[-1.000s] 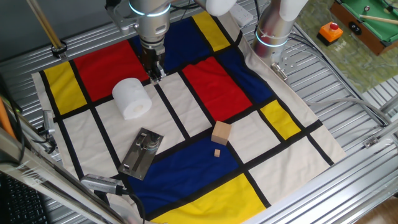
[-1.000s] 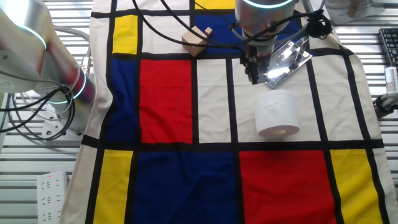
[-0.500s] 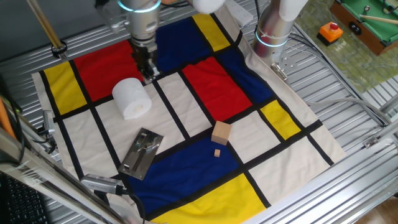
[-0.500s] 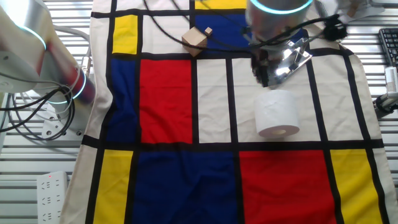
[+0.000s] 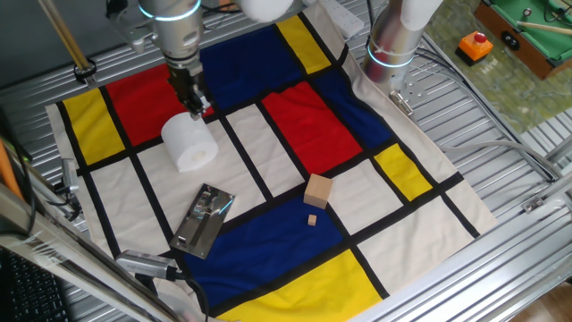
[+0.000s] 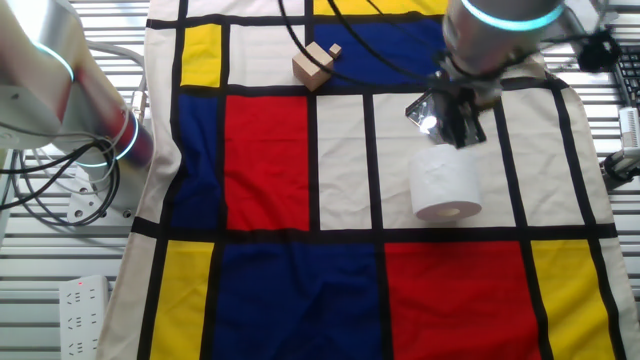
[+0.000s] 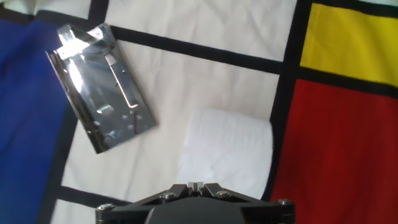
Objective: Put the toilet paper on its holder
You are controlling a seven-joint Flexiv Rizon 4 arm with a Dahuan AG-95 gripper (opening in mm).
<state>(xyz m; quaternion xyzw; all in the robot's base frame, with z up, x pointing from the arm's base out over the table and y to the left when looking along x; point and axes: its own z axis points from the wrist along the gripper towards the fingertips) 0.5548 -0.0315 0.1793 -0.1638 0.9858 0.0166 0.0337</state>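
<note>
The white toilet paper roll (image 5: 189, 141) lies on its side on a white panel of the coloured cloth; it also shows in the other fixed view (image 6: 446, 182) and the hand view (image 7: 227, 152). The shiny metal holder (image 5: 204, 220) lies flat on the cloth, apart from the roll; it shows in the hand view (image 7: 102, 87) and is mostly hidden behind the arm in the other fixed view (image 6: 422, 112). My gripper (image 5: 190, 100) hangs well above the roll's near end, fingers pressed together and empty (image 7: 194, 185).
A tan wooden cube (image 5: 317, 190) with a small wooden piece (image 5: 312, 220) beside it sits on the cloth right of the holder; it shows too in the other fixed view (image 6: 312, 64). A second robot base (image 5: 393, 45) stands at the cloth's far edge.
My gripper has moved from beside the roll over the black line to a spot high above the roll's near end. The roll, the holder and the cube have not moved.
</note>
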